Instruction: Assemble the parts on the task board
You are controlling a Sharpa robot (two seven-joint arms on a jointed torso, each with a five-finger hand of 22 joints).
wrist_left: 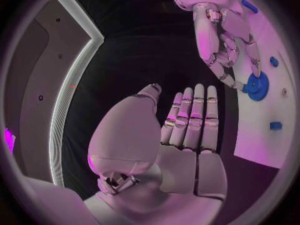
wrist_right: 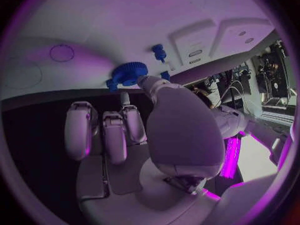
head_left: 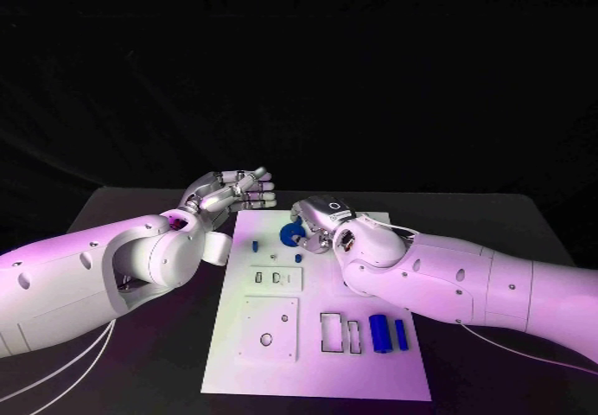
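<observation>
In the head view the task board [head_left: 327, 354] lies in the middle of the black table [head_left: 499, 216], and the right hand [head_left: 319, 226] sits over its far end at the blue gear [head_left: 292, 233], while the left hand [head_left: 237, 192] hovers off the board's far left corner, holding nothing; two blue cylinders [head_left: 388, 333] lie near the board's near edge, well apart from the gear, and a careless sweep of the right forearm above them could knock them rolling. In the left wrist view the left hand [wrist_left: 187, 130] shows fingers straight and side by side, empty; the right hand's fingers [wrist_left: 232, 60] reach down onto the gear [wrist_left: 257, 86], so the gear may tilt if pressed off-centre. In the right wrist view the thumb tip touches the gear [wrist_right: 127, 74] on the board [wrist_right: 125, 25], the index fingertip reaches the gear too, the other fingers [wrist_right: 103, 132] curled clear; whether it is truly pinched I cannot tell, and a one-sided touch would likely slide it rather than seat it.
</observation>
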